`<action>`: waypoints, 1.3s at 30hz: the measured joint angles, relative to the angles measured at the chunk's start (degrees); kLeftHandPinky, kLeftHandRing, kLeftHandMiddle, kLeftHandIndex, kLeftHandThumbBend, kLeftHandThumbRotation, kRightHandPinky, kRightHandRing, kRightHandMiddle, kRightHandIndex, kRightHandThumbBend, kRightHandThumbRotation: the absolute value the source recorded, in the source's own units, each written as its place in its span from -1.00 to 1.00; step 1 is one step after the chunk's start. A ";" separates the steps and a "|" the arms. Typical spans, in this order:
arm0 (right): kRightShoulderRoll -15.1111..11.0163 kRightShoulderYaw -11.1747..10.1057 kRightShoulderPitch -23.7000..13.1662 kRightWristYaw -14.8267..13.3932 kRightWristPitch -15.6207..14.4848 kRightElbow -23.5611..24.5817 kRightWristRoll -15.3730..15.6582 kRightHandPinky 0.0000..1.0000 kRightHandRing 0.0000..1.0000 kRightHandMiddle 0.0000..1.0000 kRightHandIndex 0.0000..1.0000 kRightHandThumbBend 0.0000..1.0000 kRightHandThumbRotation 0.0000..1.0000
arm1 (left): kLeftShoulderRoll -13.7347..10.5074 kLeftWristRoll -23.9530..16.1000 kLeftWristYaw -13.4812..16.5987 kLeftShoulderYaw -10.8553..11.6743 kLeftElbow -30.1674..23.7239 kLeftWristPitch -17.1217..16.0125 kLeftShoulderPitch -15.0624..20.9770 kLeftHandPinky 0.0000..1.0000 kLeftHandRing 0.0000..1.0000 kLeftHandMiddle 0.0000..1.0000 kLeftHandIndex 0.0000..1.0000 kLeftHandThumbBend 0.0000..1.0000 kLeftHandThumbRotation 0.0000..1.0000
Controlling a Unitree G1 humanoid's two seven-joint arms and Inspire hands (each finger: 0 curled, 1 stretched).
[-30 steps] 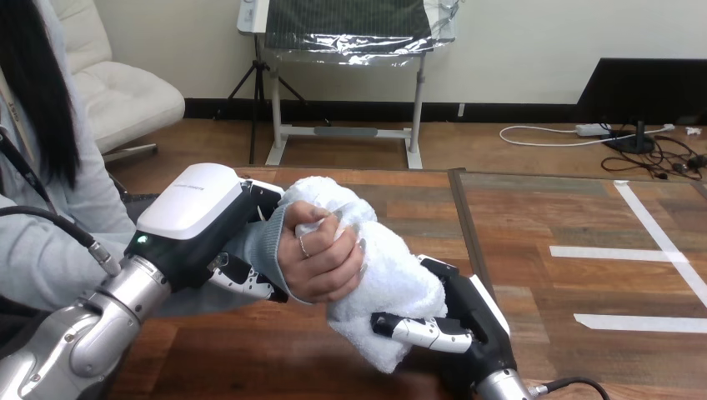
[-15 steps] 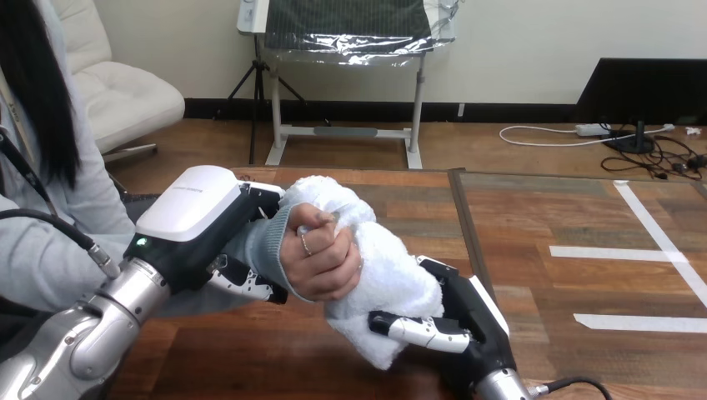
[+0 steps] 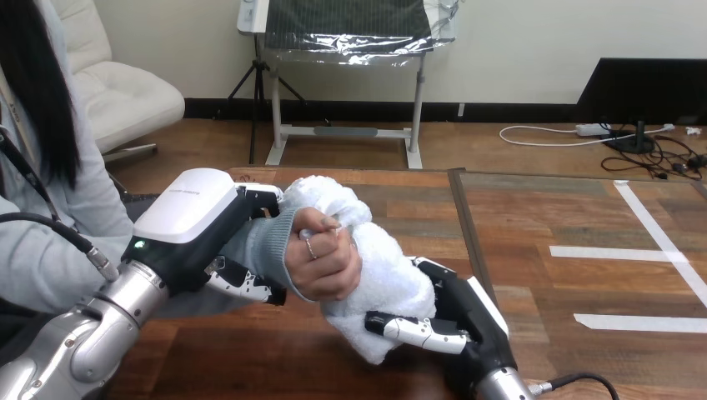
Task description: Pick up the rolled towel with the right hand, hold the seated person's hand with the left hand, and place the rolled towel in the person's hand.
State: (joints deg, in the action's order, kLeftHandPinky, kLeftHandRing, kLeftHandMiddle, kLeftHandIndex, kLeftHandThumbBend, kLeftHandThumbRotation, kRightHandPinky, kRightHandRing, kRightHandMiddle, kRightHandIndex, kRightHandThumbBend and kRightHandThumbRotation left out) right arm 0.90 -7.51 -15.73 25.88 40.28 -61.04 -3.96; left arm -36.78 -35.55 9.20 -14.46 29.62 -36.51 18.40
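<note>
The rolled towel (image 3: 388, 279) sits between the right hand's (image 3: 454, 321) curled fingers and thumb, which grip its lower end. Just above them, the person's hand (image 3: 325, 262) wraps its middle. The left hand's (image 3: 196, 221) fingers curl round the person's wrist (image 3: 268, 242). Right of the right fingers, the table (image 3: 567, 292) lies bare.

White towel, black-and-white hands
We see a white towel (image 3: 379, 267), a grey sleeve (image 3: 268, 246), the left hand (image 3: 193, 208) and right hand (image 3: 468, 321) black with white shells, and a brown wood-grain table (image 3: 534, 217) with white tape (image 3: 617, 252) stripes.

The person's hand (image 3: 321, 267) hides the middle of the rolled towel (image 3: 392, 279), which partly hides the right hand (image 3: 471, 321).
</note>
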 measured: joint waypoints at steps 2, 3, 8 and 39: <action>-0.36 0.36 0.00 -0.26 -0.28 0.00 0.37 -0.12 0.02 0.22 0.33 0.82 -0.36 | 0.00 0.05 0.00 0.00 0.00 0.00 -0.03 0.20 0.28 0.39 0.52 1.00 -0.55; -0.55 0.55 -0.01 -0.41 -0.49 0.01 0.59 -0.12 0.03 0.23 0.35 0.83 -0.34 | 0.00 0.05 0.00 0.00 0.00 0.00 -0.05 0.22 0.30 0.41 0.54 1.00 -0.53; -1.32 1.46 -0.12 -0.71 -1.09 0.12 1.71 -0.10 0.07 0.28 0.41 0.87 -0.20 | -0.01 0.01 0.06 0.01 0.00 0.04 -0.20 0.36 0.42 0.49 0.61 1.00 -0.43; -3.62 5.72 -0.29 -4.02 -2.00 2.17 6.68 0.34 0.52 0.54 0.73 1.00 0.42 | 0.07 -3.28 5.49 0.04 0.09 0.37 -0.36 0.77 0.80 0.84 0.89 1.00 -0.02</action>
State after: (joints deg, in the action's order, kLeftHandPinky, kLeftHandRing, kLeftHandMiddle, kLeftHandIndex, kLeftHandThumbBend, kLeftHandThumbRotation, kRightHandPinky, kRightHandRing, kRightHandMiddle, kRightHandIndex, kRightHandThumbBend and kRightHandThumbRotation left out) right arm -2.72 -1.79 -16.01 21.87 38.28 -58.88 2.72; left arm -36.71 -38.83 14.68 -14.42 29.70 -36.14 18.04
